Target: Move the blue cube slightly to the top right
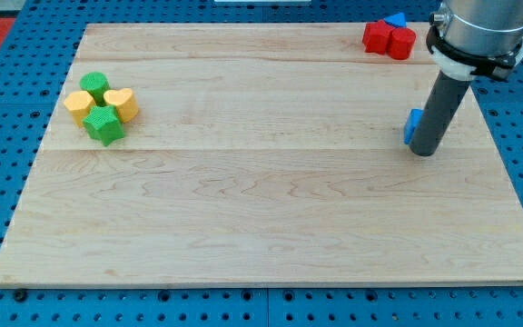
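Observation:
The blue cube (412, 126) sits on the wooden board (261, 200) at the view's right, mostly hidden behind my rod. My tip (423, 153) rests on the board just to the cube's lower right, touching or nearly touching it. The rod rises toward the view's top right into the grey arm.
A red block pair (389, 39) with a blue triangle (394, 19) behind it sits at the top right. At the left, a cluster: a green cylinder (94, 84), a yellow heart (120, 102), a yellow block (78, 105) and a green star (103, 124).

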Robot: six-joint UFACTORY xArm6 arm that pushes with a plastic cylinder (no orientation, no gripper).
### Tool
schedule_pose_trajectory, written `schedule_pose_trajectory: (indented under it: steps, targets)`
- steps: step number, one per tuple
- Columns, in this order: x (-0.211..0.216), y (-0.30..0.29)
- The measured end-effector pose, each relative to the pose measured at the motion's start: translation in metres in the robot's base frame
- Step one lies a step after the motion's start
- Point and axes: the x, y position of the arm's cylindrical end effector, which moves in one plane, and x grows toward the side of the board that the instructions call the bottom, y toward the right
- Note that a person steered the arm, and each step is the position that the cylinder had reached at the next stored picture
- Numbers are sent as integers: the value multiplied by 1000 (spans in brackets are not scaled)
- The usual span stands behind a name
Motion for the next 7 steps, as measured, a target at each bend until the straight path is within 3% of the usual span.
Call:
schedule_pose_trajectory:
  steps: [4, 7]
  targets:
    - [-67, 14]
    - [-144, 10]
